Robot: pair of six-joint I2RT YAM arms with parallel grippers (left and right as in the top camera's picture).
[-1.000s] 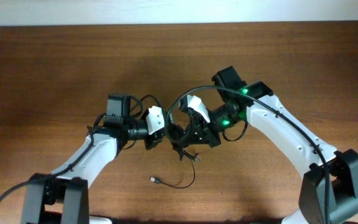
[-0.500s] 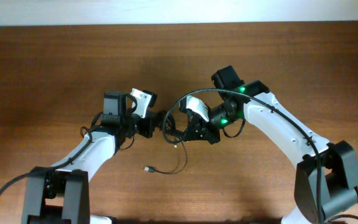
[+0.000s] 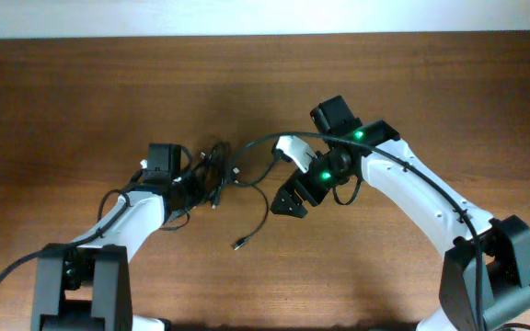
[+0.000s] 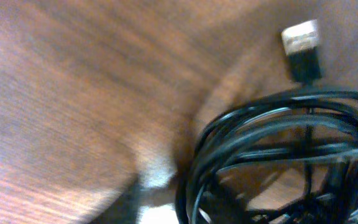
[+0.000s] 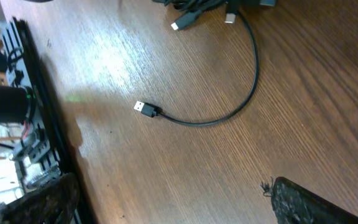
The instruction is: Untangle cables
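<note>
Right gripper (image 3: pixel 288 198) has just let go: jaws spread wide, backed off from the cables (image 3: pixel 215 171). The bundle now sits at the left gripper (image 3: pixel 201 180), grip unclear. One cord (image 5: pixel 256 62) trails free, its plug (image 5: pixel 145 108) on the table (image 3: pixel 81 92): real progress.

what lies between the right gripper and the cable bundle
One loose strand curving out of the cable bundle, on otherwise bare table, short of the open right gripper. The overhead view shows it best.
</note>
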